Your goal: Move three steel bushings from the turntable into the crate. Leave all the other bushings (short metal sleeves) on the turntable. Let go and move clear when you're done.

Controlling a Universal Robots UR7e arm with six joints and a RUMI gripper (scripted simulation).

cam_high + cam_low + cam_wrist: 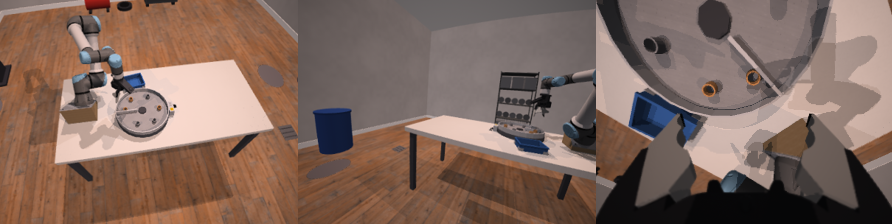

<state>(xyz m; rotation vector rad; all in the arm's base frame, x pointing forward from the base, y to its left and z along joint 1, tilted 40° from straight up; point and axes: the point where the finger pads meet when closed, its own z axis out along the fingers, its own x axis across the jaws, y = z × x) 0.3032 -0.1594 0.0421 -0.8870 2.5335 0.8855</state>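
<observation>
The round grey turntable [143,110] holds three dark steel bushings [147,96] [137,124] [153,120] and three brass ones [130,99] [125,108] [158,107]. The blue crate [134,81] stands just behind the turntable and looks empty. My gripper [119,89] is open and empty, hovering above the table at the turntable's back left rim, beside the crate. In the wrist view the gripper [744,120] looks down on the rim, with two brass bushings [710,89] [753,77], one steel bushing [656,44] and the crate [651,116] at left.
A fixed bar [127,112] runs from the turntable hub to its left rim. A small drive unit [172,108] sits at its right side. The arm's cardboard-coloured base box [79,112] stands at the table's left. A shelf rack [517,96] stands behind the table.
</observation>
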